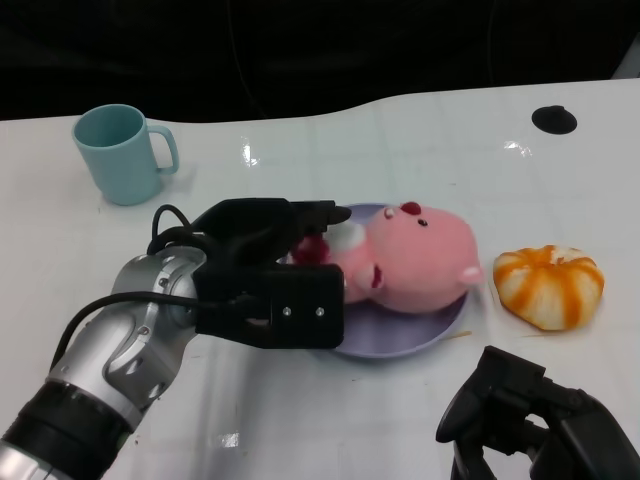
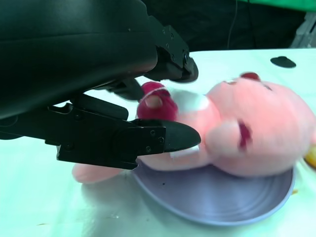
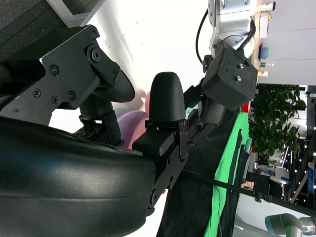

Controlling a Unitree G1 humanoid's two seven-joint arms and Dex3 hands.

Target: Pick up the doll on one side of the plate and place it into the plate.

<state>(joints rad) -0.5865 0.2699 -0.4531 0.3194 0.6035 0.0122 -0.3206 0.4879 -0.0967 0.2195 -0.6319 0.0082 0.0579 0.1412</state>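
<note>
We are seeing a glossy white table point(image 1: 420, 140) catching overhead light, a dark backdrop point(image 1: 300, 50) behind it, green cloth point(image 3: 224, 197) and leafy plants point(image 3: 276, 118) standing beyond.

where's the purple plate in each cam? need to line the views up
Head view: plate at centre, under the pink doll, right of the left hand.
Left wrist view: plate across the lower middle and right, below the doll.
Right wrist view: only a lilac sliver of the plate between the right hand's fingers.
Shared landmark: the left hand, also seen in the right wrist view.
</note>
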